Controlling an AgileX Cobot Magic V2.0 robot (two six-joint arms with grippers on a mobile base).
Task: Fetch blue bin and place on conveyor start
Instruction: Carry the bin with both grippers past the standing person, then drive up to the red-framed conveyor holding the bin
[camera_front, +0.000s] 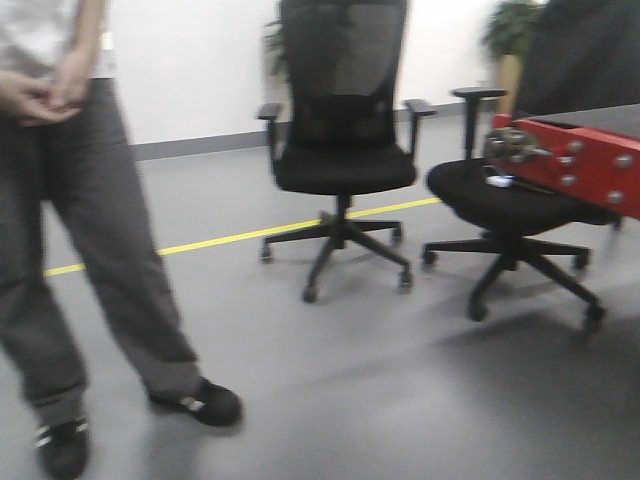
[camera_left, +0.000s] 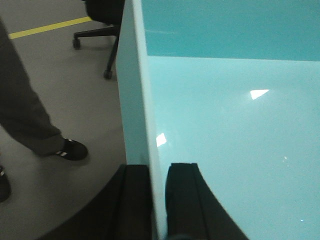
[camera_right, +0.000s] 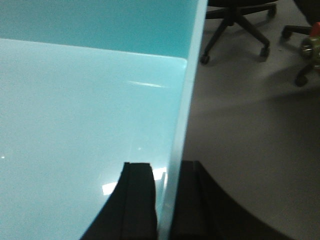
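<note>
Turquoise plastic: the blue bin (camera_left: 225, 125) hangs above the floor between both arms, its smooth inside filling both wrist views; it is not yet at the belt.
Left gripper (camera_left: 159, 175): clamped across one bin wall, one finger inside, one outside.
Right gripper (camera_right: 167, 172): pinching the opposite wall the same way.
Conveyor start (camera_front: 585, 160): red-edged end at the front view's far right, well apart.
Obstacles: office chair (camera_front: 343, 150) ahead; second chair (camera_front: 510, 195) just beside the conveyor end; person (camera_front: 90, 230) near on the left.
Risk: the slick thin walls could slip from either pinch if the arms drift apart or the base jolts; the bin may strike the second chair on approach.
</note>
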